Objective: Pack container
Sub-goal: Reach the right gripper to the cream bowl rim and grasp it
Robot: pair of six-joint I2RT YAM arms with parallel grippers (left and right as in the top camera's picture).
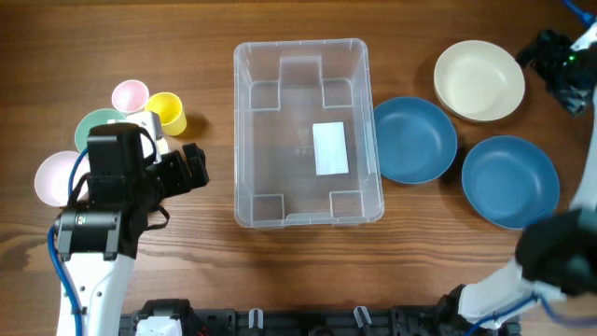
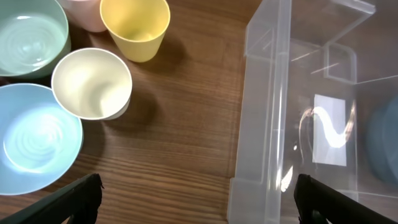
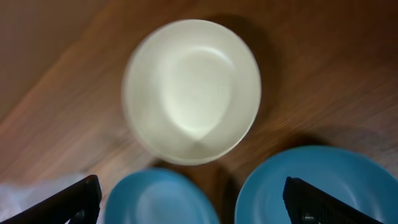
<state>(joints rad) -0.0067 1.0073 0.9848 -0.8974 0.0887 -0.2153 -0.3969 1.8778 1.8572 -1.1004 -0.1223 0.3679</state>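
The clear plastic container (image 1: 303, 131) stands mid-table, empty, with a white label on its base; it also shows in the left wrist view (image 2: 298, 112). My left gripper (image 1: 191, 168) is open and empty, just left of the container; in its wrist view (image 2: 199, 202) its fingers straddle the container's left wall. My right gripper (image 1: 560, 70) is open and empty at the far right, high above the bowls; its wrist view (image 3: 193, 202) looks down on the cream bowl (image 3: 193, 90) and two blue bowls.
Right of the container lie a cream bowl (image 1: 478, 79) and two blue bowls (image 1: 413, 140) (image 1: 510, 179). Left of it stand a yellow cup (image 1: 168, 112), a pink cup (image 1: 131, 95), a white cup (image 2: 92, 83), a green bowl (image 1: 101, 124) and a pale bowl (image 1: 56, 177).
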